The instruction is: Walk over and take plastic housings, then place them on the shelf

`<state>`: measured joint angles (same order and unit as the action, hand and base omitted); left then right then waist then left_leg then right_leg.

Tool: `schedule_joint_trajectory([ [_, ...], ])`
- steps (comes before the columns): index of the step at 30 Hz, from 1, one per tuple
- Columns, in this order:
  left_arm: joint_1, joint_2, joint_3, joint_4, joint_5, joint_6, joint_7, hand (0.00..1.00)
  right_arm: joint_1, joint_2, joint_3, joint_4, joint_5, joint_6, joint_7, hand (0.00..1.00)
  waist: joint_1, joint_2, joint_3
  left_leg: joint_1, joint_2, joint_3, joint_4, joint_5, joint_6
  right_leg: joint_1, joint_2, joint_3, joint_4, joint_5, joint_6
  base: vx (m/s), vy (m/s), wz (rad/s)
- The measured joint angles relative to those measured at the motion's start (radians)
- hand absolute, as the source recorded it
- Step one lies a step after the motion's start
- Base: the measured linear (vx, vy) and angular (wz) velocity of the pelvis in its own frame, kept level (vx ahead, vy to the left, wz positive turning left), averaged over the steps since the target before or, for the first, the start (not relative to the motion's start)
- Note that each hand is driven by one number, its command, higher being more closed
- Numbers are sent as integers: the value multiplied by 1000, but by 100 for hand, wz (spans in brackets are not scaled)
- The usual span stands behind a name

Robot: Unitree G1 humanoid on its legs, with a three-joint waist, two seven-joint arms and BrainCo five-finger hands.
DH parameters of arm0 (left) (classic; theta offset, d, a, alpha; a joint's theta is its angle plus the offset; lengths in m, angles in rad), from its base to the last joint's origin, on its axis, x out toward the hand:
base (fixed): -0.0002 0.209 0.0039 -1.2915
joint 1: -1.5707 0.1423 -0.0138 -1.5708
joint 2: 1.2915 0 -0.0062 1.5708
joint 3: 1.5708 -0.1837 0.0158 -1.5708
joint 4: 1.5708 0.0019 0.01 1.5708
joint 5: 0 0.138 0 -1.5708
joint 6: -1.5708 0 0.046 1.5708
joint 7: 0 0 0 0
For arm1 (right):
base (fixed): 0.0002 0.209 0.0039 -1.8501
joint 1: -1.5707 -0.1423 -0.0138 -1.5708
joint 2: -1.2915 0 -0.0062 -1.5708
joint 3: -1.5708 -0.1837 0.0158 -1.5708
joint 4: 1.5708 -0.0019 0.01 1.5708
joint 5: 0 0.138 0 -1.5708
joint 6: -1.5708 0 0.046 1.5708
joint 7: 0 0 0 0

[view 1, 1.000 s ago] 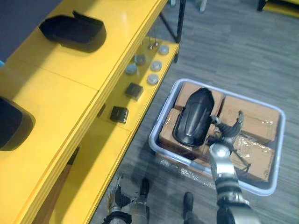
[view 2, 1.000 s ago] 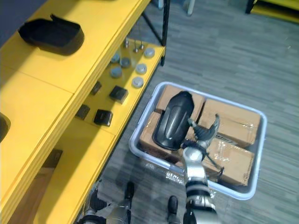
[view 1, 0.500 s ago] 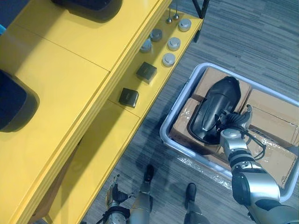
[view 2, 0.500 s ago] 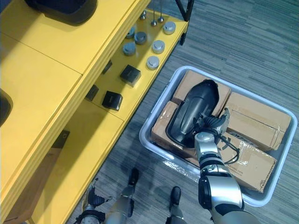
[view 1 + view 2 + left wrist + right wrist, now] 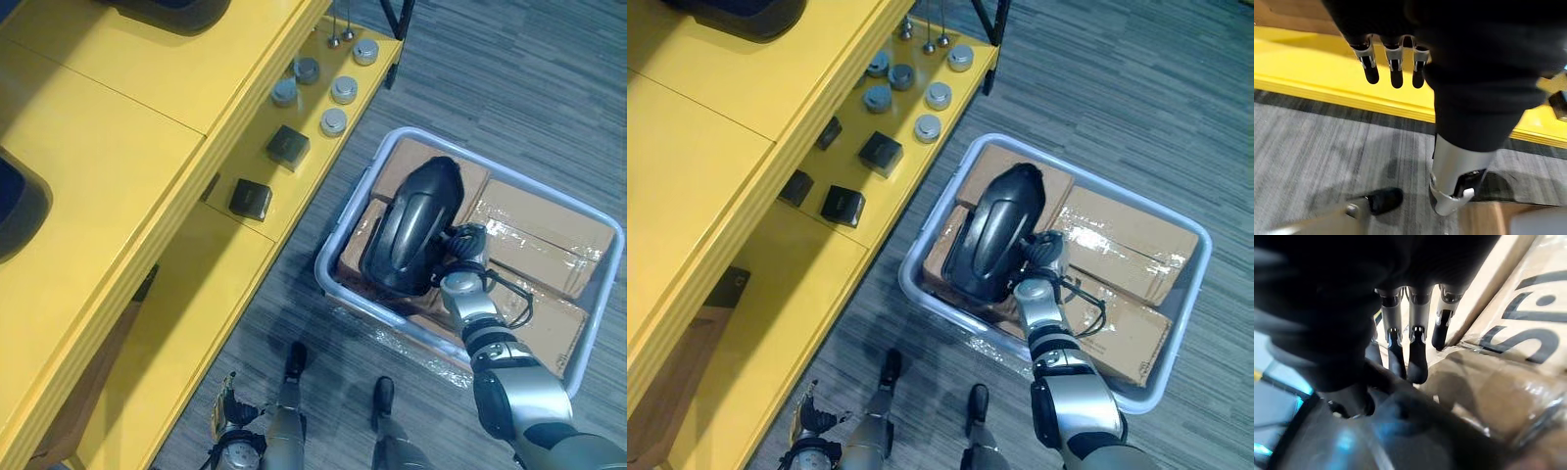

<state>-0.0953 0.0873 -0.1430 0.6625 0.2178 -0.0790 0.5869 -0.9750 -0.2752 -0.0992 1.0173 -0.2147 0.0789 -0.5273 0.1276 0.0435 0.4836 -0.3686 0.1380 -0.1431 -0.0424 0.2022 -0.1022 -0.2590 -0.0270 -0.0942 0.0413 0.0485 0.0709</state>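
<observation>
Head view: plastic housing (image 5: 411, 240) sat on cardboard boxes (image 5: 544, 230) in the grey bin (image 5: 588, 333) at 3 o'clock, with the right hand (image 5: 460, 257) at its 4 o'clock edge. Yellow shelf (image 5: 108, 147) at 10 o'clock.
Left wrist: left hand (image 5: 1396, 68) slack, fingers straight, over the floor (image 5: 1312, 142).
Right wrist: fingers (image 5: 1418, 362) and thumb closing on the plastic housing's rim.

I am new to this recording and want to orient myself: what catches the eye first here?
First comes the glossy black plastic housing, lying on cardboard boxes inside a pale bin on the floor, with the right hand against its edge. Next comes the long yellow shelf on the left, with grey round caps and small black blocks on its lower level. The left hand hangs open low beside the shelf.
</observation>
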Motion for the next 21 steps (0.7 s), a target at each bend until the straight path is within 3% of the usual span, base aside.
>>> schedule_joint_trajectory([
  [1,18,-2,-12,-75,0,2,0,0,-3,-5,-5,9,-7,8,1,100,0,-1,0,6,1,-1,-8,4,-1,3,1,-1,0,-1,-1,100,-45,10],
  [2,51,2,-72,-539,0,-9,-1,0,-23,-40,-22,15,-21,39,20,100,-4,-1,0,32,-4,-2,-41,22,-1,16,-3,-8,0,-2,-1,110,-20,10],
  [5,18,2,-76,-630,-2,-25,-4,0,-45,-41,-18,14,-27,57,30,100,-14,-1,0,42,-13,-3,-42,26,4,29,-12,-13,0,-5,-1,62,9,10],
  [8,-86,2,-78,-700,-71,-9,-16,0,-48,-44,7,-112,-51,102,44,100,-39,-1,0,46,-15,-19,-42,28,5,43,-15,-34,0,-5,0,17,5,18],
  [10,-268,11,-79,-694,-249,-42,-75,0,-49,-71,86,-307,-191,100,58,100,-43,-1,-1,61,-17,-14,-42,29,6,53,-20,-31,7,-8,1,-16,-2,0],
  [13,-443,19,-85,-608,-403,-68,-121,0,-85,-78,116,-420,-267,92,59,100,-67,-3,-2,68,-21,-9,-42,34,10,52,-26,-29,20,-8,2,-8,3,-1],
  [19,-619,44,-169,-334,-716,-78,-211,0,-93,-81,172,-457,-308,92,58,100,-102,-6,-8,69,-29,1,-43,36,13,42,-30,-22,34,-9,3,-2,-4,-4],
  [21,-662,47,-191,-279,-873,-78,-250,0,-90,-81,208,-489,-308,93,58,100,-112,-8,-8,64,-28,6,-43,37,14,31,-29,-16,40,-9,4,13,-19,-7],
])
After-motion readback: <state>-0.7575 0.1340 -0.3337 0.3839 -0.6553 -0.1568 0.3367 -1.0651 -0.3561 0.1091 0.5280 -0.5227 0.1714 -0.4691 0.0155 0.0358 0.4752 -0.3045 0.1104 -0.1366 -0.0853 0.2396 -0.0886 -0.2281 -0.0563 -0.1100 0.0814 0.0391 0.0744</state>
